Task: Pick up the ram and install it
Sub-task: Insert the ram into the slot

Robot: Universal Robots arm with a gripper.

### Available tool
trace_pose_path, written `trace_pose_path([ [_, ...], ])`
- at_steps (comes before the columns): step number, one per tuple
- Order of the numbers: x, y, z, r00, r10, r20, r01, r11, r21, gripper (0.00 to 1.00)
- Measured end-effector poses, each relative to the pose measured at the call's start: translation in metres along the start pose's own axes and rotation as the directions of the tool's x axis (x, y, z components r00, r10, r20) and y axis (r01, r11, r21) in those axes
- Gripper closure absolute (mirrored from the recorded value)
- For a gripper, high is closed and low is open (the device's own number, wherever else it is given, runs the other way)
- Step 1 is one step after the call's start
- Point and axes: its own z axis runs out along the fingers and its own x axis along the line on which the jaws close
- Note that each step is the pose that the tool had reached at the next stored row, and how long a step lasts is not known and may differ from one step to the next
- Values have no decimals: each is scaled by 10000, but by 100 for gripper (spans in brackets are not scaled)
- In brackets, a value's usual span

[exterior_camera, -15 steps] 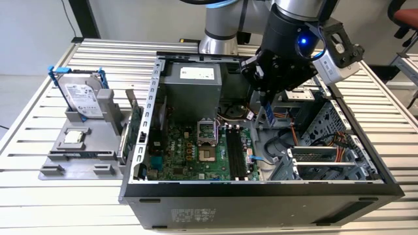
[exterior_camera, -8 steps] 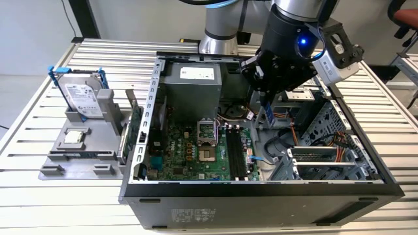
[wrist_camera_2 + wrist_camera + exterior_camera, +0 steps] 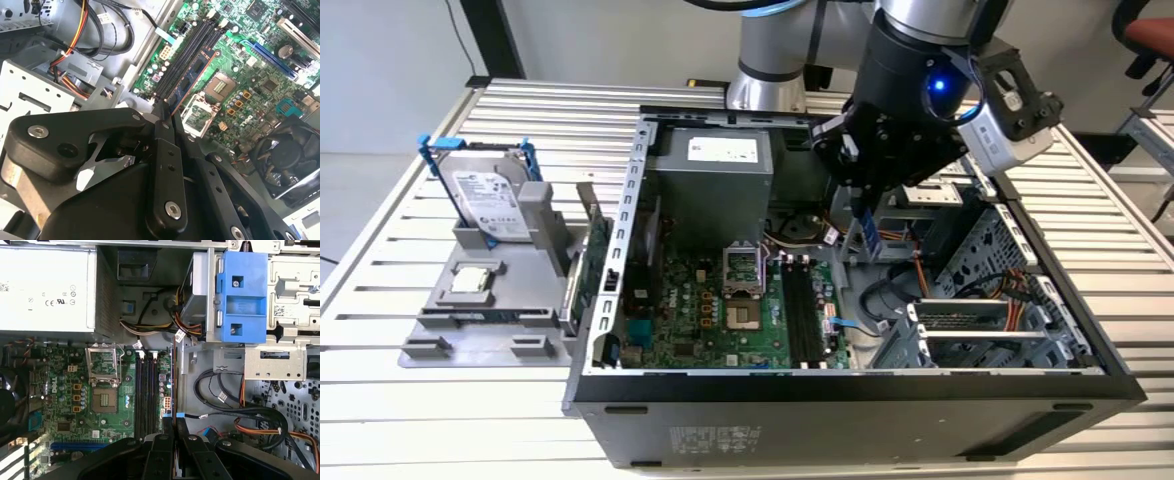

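ram [image 3: 192, 70] above motherboard [image 3: 75, 405], inside computer case [image 3: 854, 410]

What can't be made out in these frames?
Ram gripped end: hidden inside the end effector, both wrist views.
Ram faces: edge-on, first wrist view.
Memory slots, one end: covered by the end effector, first wrist view.
Ram top: behind the end effector, exterior view.

A ribbed metal table [image 3: 440, 420] stands before a white wall [image 3: 614, 40], a red chair [image 3: 1150, 30] at the exterior view's right.
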Motion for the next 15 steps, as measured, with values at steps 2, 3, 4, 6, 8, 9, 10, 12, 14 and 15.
trace_pose_path([
  [2, 1, -1, 34, 10000, 1, -1, -1, 10000, 4, 100],
  [3, 2, -2, 52, 10000, 2, -1, -2, 10000, 4, 100],
  [4, 3, -3, 71, 10000, 2, -1, -2, 10000, 3, 100],
  [6, 3, -4, 106, 10000, 2, -1, -2, 10000, 3, 100],
  [8, 4, -6, 143, 10000, 10, -1, -10, 10000, 5, 100],
  [9, 5, -6, 161, 10000, 19, -1, -19, 10000, 4, 100],
  [10, 5, -7, 179, 10000, 46, 0, -46, 10000, 5, 100],
  [12, 6, -9, 216, 9999, 116, 4, -116, 9999, 7, 100],
  [14, 7, -10, 247, 9997, 230, 9, -230, 9997, 17, 100],
  [15, 7, -13, 257, 9995, 300, 12, -300, 9995, 20, 100],
])
